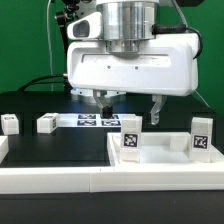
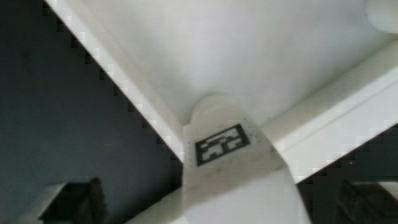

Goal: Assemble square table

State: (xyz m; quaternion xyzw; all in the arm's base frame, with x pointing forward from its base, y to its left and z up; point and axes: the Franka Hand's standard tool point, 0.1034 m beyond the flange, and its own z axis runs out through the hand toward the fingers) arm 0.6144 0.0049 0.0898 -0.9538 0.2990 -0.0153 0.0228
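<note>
The white square tabletop (image 1: 165, 160) lies at the front of the exterior view's right. Two tagged white legs stand upright on it, one (image 1: 130, 138) near its left side and one (image 1: 201, 138) near its right. Two more small legs (image 1: 45, 123) (image 1: 10, 123) sit on the black table at the exterior view's left. My gripper (image 1: 129, 104) hangs open just above the left upright leg. In the wrist view that tagged leg (image 2: 226, 170) lies between my dark fingers (image 2: 71, 200), apart from both, with the tabletop (image 2: 196, 40) behind it.
The marker board (image 1: 92, 120) lies flat on the table behind the gripper. A long white border rail (image 1: 50, 178) runs along the front edge. Cables and a green wall stand at the back.
</note>
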